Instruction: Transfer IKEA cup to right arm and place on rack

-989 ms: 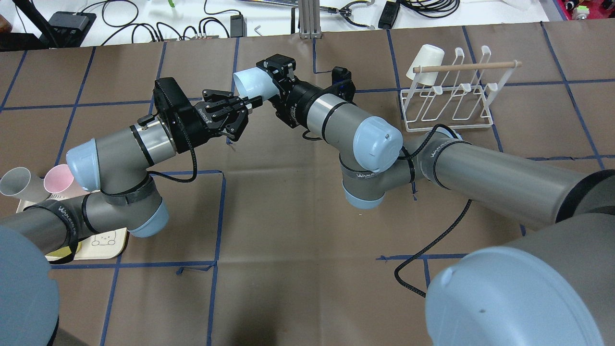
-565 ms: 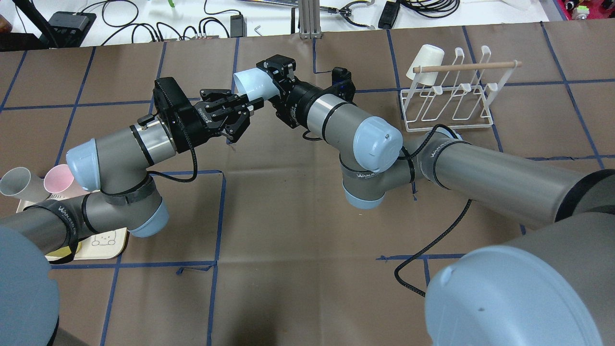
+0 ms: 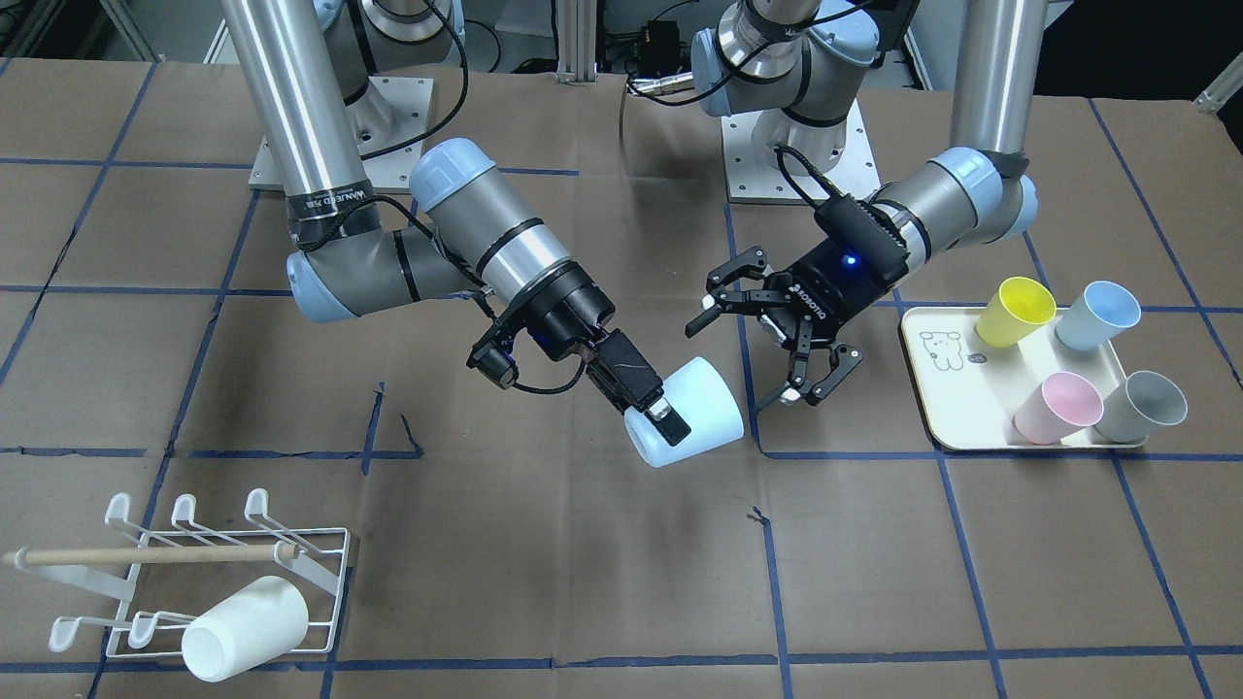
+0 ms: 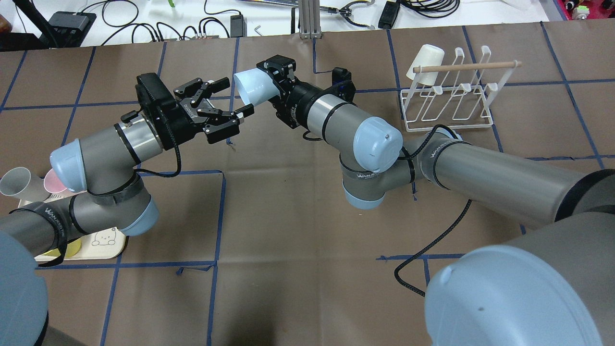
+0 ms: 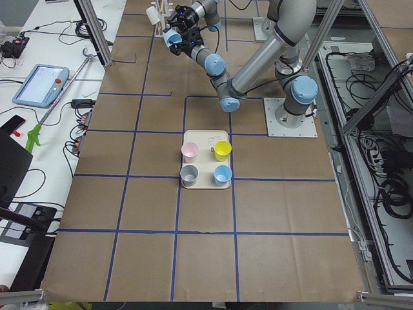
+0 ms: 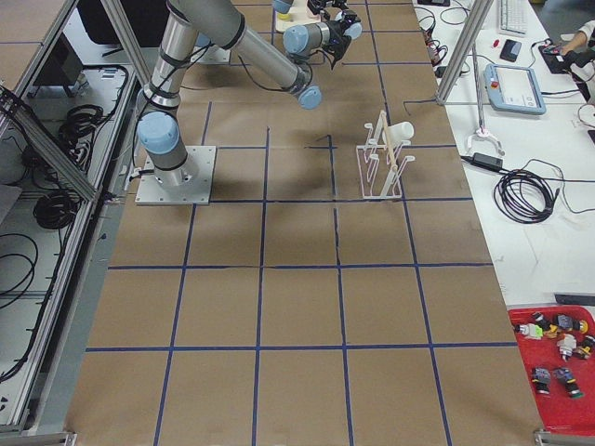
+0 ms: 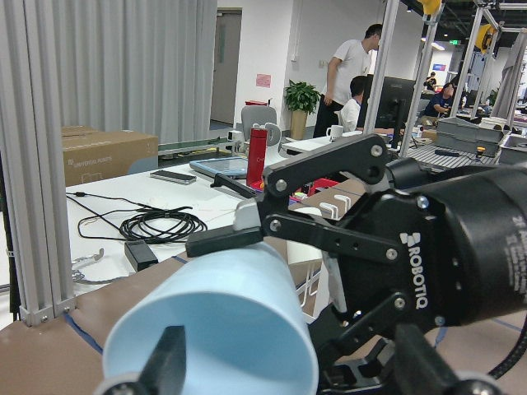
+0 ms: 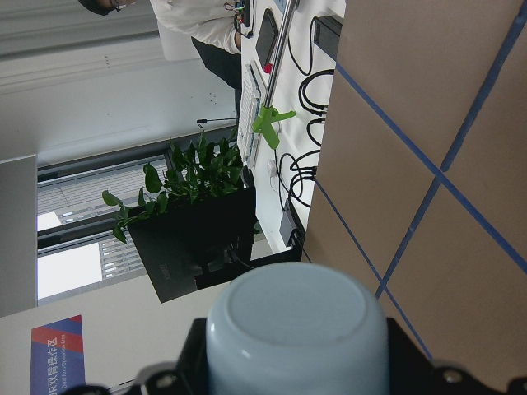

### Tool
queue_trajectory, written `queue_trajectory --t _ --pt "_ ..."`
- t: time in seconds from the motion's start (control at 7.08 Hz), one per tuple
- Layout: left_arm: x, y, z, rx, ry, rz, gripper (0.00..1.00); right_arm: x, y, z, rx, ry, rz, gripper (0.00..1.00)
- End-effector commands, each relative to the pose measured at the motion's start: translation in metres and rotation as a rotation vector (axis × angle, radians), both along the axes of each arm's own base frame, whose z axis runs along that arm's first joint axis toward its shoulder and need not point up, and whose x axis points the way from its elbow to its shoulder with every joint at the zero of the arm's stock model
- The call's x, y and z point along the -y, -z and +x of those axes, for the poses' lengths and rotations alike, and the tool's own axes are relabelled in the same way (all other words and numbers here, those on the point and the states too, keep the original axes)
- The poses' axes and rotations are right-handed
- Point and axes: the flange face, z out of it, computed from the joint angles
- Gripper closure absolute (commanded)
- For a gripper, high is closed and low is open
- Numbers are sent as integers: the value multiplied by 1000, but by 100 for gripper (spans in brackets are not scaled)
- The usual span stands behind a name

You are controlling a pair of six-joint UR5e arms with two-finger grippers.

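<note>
The pale blue IKEA cup (image 3: 694,419) is held on its side above the table by my right gripper (image 3: 677,427), which is shut on it. In the overhead view the cup (image 4: 251,85) sticks out from the right gripper (image 4: 270,89) toward the left arm. My left gripper (image 3: 748,359), a spidery claw, is open and empty just beside the cup's mouth, not touching it; it also shows in the overhead view (image 4: 229,98). The right wrist view shows the cup's base (image 8: 296,329). The white wire rack (image 4: 447,103) with its wooden dowel (image 4: 466,67) stands at the far right.
A white cup (image 4: 425,60) hangs on the rack's left end. A cream tray (image 3: 932,388) by the left arm holds a yellow cup (image 3: 1015,311), a blue cup (image 3: 1097,316), a pink cup (image 3: 1058,406) and a grey cup (image 3: 1146,406). Cables lie beyond the table's far edge.
My left gripper has opened, let go of the cup's rim and drawn back to the left. The right gripper holds the cup in the same place.
</note>
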Motion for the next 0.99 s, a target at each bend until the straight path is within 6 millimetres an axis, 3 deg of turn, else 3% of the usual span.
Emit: queue_trajectory --t 0.0,0.28,0.57,0.71,0.85 --pt "4 -7 56 -42 -52 -12 1 1 0 -1 0 2 1 53" --pt "27 -22 72 -44 -219 49 1 7 -6 -9 -9 20 -18 56" --pt "60 -30 91 -24 -342 146 1 33 -13 -56 -11 94 -43 58" --pt "79 -40 98 -9 -389 188 1 41 -15 -71 -68 104 -90 58" --pt "96 -54 93 27 -450 253 1 53 -25 -103 -194 118 -197 58"
